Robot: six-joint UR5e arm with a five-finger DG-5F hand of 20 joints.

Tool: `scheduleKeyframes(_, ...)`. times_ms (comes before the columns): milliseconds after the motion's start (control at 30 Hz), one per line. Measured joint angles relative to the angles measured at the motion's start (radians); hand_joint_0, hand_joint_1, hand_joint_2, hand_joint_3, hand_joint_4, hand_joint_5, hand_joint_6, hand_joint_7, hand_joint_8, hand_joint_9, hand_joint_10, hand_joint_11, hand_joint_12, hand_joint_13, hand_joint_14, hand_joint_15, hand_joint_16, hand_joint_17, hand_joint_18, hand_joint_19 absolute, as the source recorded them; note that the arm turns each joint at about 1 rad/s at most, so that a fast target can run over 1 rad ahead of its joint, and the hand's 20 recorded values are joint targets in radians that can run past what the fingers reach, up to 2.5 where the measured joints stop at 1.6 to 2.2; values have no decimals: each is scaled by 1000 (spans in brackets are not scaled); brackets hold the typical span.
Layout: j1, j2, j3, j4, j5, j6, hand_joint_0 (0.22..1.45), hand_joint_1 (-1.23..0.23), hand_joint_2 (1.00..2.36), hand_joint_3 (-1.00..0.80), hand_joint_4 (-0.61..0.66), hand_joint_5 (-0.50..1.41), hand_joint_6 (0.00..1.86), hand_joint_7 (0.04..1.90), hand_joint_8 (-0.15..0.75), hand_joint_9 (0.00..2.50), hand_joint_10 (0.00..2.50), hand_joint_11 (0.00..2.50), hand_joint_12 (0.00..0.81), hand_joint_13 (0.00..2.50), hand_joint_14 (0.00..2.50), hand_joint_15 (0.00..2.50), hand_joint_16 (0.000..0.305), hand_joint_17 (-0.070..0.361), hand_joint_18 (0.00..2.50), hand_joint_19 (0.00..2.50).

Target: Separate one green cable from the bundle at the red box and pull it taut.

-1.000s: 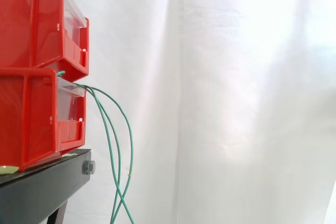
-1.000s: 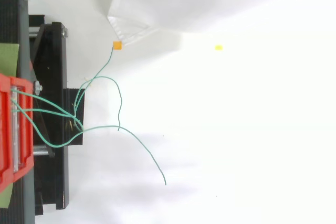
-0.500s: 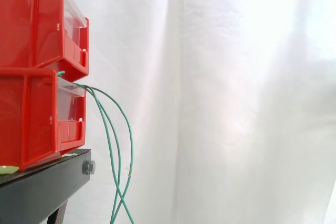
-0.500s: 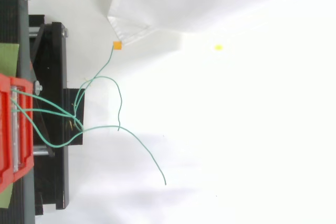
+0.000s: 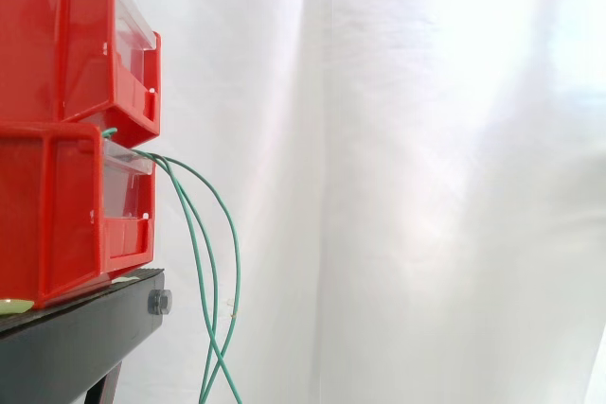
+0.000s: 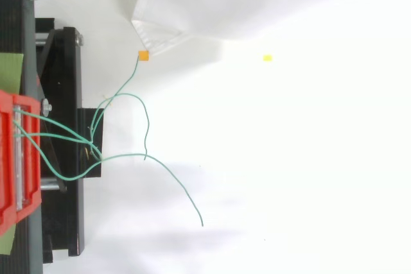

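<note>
I count two glossy red bins (image 5: 57, 205) with clear front panels, stacked on the black stand (image 5: 76, 338). Three thin green cables (image 6: 128, 156), counted by their free ends in the top view, leave the lower bin's front, hang in slack curves before the folded white curtain (image 5: 426, 186) and fan out, one ending at a small square orange tag (image 6: 144, 56). Bins and cables lie exactly as half a second ago; I cannot tell the state of the hand.
</note>
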Motion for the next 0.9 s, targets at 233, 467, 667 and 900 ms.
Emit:
scheduleKeyframes(233,1,0,0,0,0,0,499,-781,1000,-500,181,-218,502,734,298,674,17,500,370,621,17,525,76,170,922,767)
scheduleKeyframes(467,0,0,0,0,0,0,511,-764,1000,-500,196,-209,503,740,305,752,16,524,378,675,20,534,74,167,960,772)
scheduleKeyframes(667,0,0,0,0,0,0,503,-775,1000,-500,174,-222,502,729,303,712,15,513,385,656,19,522,84,188,1020,719)
scheduleKeyframes(900,0,0,0,1,0,0,754,-815,1000,-500,154,-254,501,634,245,1249,17,579,272,2000,10,1447,46,105,2073,1364)
